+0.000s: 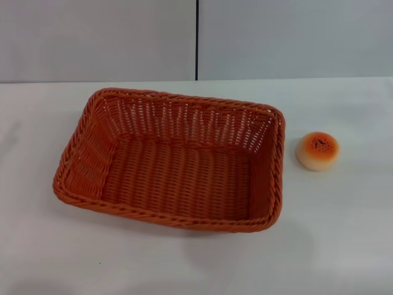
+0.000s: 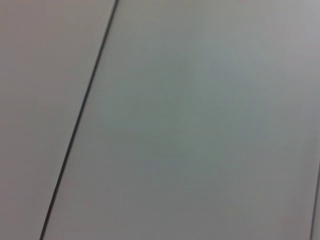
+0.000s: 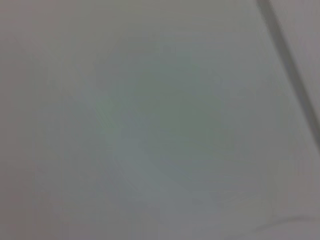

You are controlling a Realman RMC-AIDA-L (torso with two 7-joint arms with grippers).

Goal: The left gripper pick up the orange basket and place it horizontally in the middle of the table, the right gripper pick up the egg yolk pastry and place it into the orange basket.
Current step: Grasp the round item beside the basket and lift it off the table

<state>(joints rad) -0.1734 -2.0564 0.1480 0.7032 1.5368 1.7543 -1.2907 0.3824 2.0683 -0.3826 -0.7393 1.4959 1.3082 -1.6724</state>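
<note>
Neither arm appears in the head view, and neither end effector shows in any view, so their pose and how far their fingers stand apart cannot be seen. The left wrist view takes in only a pale grey flat surface crossed by a thin dark seam (image 2: 80,117) running on a slant; it looks like a wall panel, though the view is too plain to be sure. The right wrist view gives a similar grey surface with a soft dark band near one corner. On the white counter (image 1: 344,246) the orange basket (image 1: 175,212) sits upright and open side up, roughly in the middle, its long sides running across the view and turned slightly, so that its left end lies a little farther back than square. It is a rectangular woven basket with sloping sides, a braided rim and a ribbed floor, and nothing lies inside it. The egg yolk pastry (image 1: 317,150) rests on the counter to the basket's right, near its right wall but apart from it. It is a small round bun with cream-white sides and an orange-browned top with a dark-speckled centre. Behind the counter stands a grey wall (image 1: 98,37) with one vertical dark seam.
</note>
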